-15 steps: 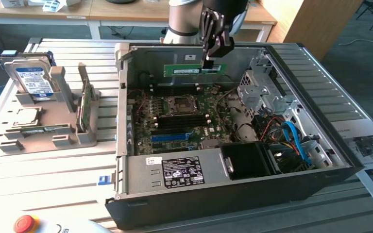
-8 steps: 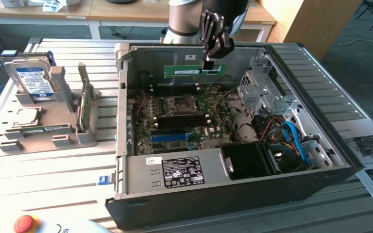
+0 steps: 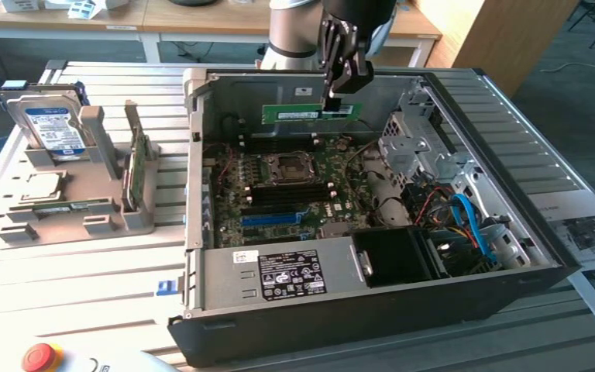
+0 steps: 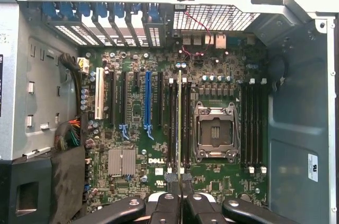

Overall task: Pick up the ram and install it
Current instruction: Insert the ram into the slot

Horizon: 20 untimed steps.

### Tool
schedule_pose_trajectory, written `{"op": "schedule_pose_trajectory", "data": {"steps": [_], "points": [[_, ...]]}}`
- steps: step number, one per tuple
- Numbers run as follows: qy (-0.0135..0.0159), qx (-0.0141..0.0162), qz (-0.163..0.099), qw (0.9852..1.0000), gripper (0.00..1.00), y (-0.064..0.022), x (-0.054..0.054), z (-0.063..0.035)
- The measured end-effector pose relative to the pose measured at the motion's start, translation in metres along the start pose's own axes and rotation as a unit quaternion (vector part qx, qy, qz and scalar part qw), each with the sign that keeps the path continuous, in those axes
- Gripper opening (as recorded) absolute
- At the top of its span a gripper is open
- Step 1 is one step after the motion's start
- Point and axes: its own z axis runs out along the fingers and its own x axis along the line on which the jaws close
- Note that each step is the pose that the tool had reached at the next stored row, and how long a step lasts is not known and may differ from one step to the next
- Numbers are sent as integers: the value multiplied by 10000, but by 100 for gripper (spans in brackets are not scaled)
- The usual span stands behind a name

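Observation:
My gripper (image 3: 336,97) is shut on the ram (image 3: 310,113), a thin green stick with a pale label. It hangs level above the open computer case (image 3: 204,155), toward the case's far wall. In the wrist view the ram (image 4: 179,123) shows edge-on as a thin pale line running out from between my fingers (image 4: 167,208), still clear of the board. It lines up with the black memory slots (image 4: 173,123) beside the bare CPU socket (image 4: 214,131) on the motherboard (image 3: 324,198).
A grey holder on the exterior view's left carries a hard drive (image 3: 53,128), a wider green card (image 3: 135,163) and a processor (image 3: 39,184). In the case are a power supply (image 3: 276,275), a drive cage (image 3: 421,128), blue cables (image 3: 473,225) and a long blue slot (image 4: 148,99). A red stop button (image 3: 41,356) sits at the front.

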Motion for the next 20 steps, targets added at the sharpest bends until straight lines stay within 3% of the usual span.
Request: {"op": "schedule_pose_trajectory", "data": {"steps": [7,20], "points": [[0,0,0,10000,12,0,1,21],[9,-6,1,10000,12,-9,2,253]]}}
